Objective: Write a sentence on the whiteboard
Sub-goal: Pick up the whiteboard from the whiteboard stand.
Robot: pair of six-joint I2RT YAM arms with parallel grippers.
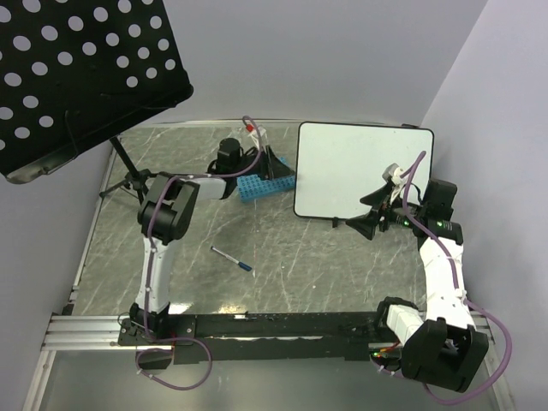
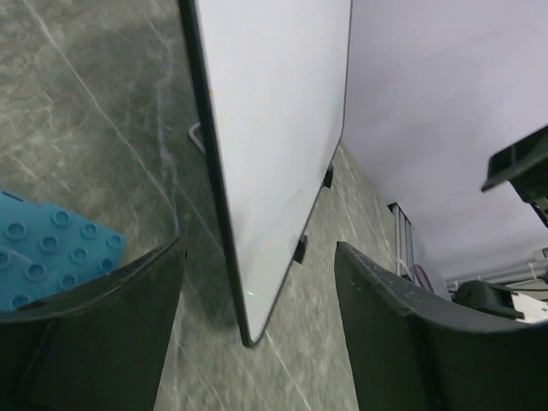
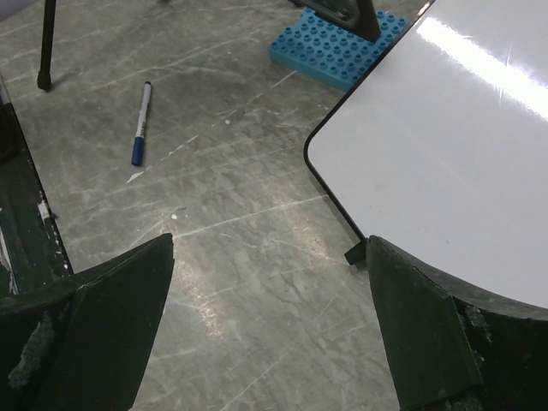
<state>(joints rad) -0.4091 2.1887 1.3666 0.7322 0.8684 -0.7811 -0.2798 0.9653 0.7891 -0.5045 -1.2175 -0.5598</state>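
The whiteboard (image 1: 342, 163) lies at the back right of the table; its face is blank and no sentence shows on it. It also shows in the left wrist view (image 2: 274, 103) and the right wrist view (image 3: 462, 171). A blue-capped marker (image 1: 233, 259) lies loose on the table's middle, also in the right wrist view (image 3: 141, 122). My left gripper (image 1: 272, 164) is open and empty above the blue gridded rack (image 1: 264, 183), facing the board's left edge (image 2: 259, 248). My right gripper (image 1: 368, 211) is open and empty over the board's near edge (image 3: 269, 242).
A black perforated music stand (image 1: 77, 68) overhangs the back left, its tripod leg (image 1: 128, 175) on the table. The blue rack also shows in the wrist views (image 2: 51, 257) (image 3: 338, 47). Walls close the back and right. A rail (image 1: 257, 325) runs along the near edge.
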